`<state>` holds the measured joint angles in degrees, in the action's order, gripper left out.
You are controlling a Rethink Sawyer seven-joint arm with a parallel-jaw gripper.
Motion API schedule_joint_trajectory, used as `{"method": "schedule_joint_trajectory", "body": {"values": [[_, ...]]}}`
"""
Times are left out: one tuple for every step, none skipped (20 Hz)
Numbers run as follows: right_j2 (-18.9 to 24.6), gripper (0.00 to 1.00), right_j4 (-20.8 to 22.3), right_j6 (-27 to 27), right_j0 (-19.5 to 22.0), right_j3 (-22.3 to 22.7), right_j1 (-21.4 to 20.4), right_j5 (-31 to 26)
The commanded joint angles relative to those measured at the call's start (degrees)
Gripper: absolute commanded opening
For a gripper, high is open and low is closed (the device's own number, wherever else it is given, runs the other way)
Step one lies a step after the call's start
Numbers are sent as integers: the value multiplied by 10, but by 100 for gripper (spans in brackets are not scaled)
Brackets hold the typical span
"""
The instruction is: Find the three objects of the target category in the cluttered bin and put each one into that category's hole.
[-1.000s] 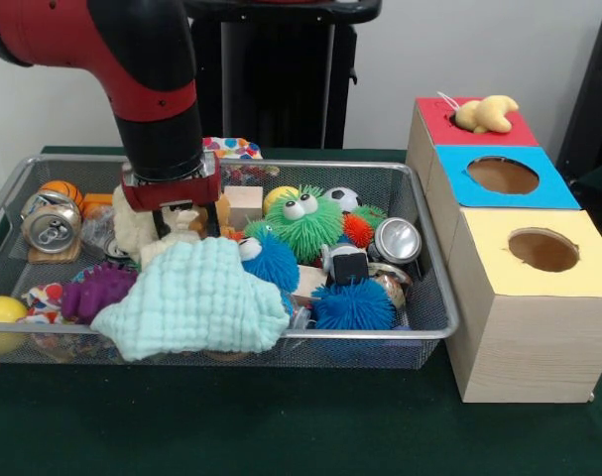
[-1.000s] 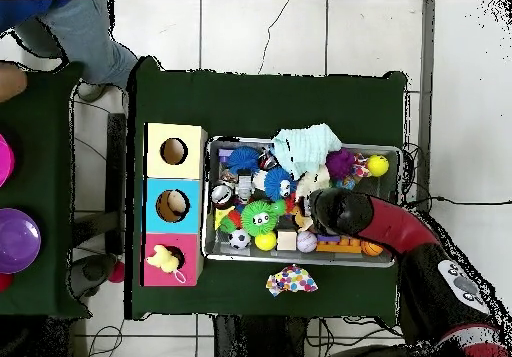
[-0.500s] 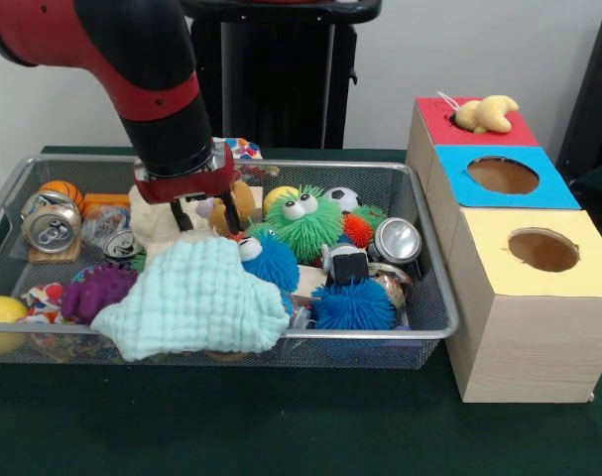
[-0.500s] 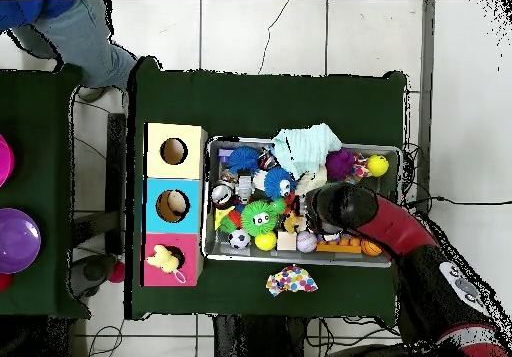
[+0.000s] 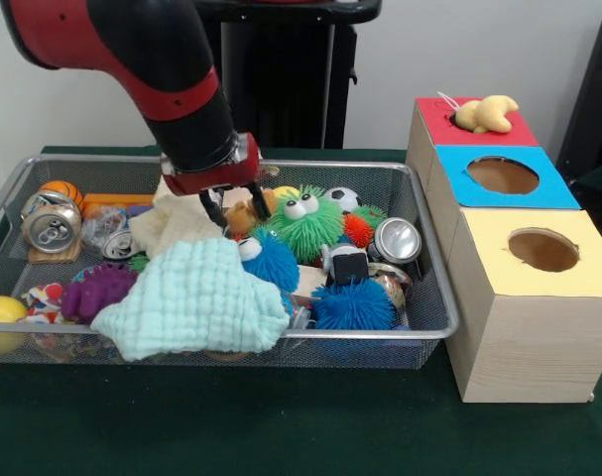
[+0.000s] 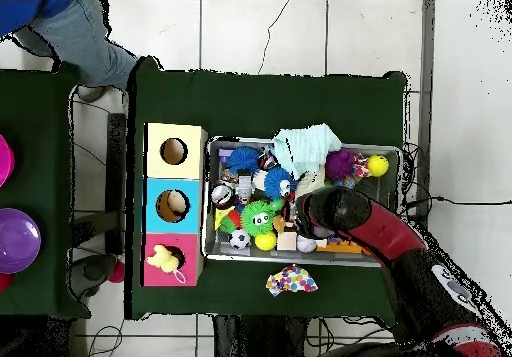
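While the arm leans in from the upper left of the front view, you can see the gripper (image 5: 231,210) hanging over the middle of the bin (image 5: 434,297), its two dark fingers (image 5: 213,211) fully open with a gap between them. Nothing is pinched in that gap; whether the fingertips touch the toys beneath them is not clear. Just left of the jaws, touching or nearly so, lies a cream plush toy (image 5: 177,226), partly tucked under the mint green cloth (image 5: 196,300) that fills the bin's lower left. Right behind the fingertips you see a tan and orange soft toy (image 5: 246,212), half hidden, so what animal it is cannot be told. Just right of the jaws sits the green puffer ball (image 5: 305,223) with googly eyes, and below them the blue puffer ball (image 5: 274,262).

At the upper right of the front view, the pale yellow plush (image 5: 486,114) rests on the red face of the wooden box (image 5: 509,357), lying over the red hole (image 5: 451,119) rather than down inside it, well apart from the jaws. In the overhead view the arm covers the bin's (image 6: 395,151) centre, and the pale yellow plush (image 6: 162,261) shows at the lower left on the red square.
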<state>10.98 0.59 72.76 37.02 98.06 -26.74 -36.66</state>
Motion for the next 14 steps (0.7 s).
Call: {"method": "schedule_joint_trajectory", "body": {"values": [[4, 100, -33, 126, -20, 27, 23, -32], [3, 100, -32, 124, -22, 26, 23, -29], [-1, 100, -26, 119, -26, 22, 24, -25], [-4, 100, -22, 117, -29, 19, 23, -24], [-8, 100, -14, 110, -33, 14, 23, -16], [-12, 0, -6, 104, -37, 9, 23, -7], [-12, 0, 9, 91, -39, 8, 21, 8], [-12, 0, 24, 77, -41, 6, 20, 23], [-13, 0, 40, 64, -44, 4, 19, 38], [-19, 0, 43, 64, -50, 0, 14, 27], [-25, 0, 46, 64, -56, -4, 9, 16], [-29, 0, 48, 62, -62, -5, 1, 2], [-33, 0, 47, 62, -68, -6, -11, -20], [-36, 0, 47, 63, -72, -7, -16, -31]]}}
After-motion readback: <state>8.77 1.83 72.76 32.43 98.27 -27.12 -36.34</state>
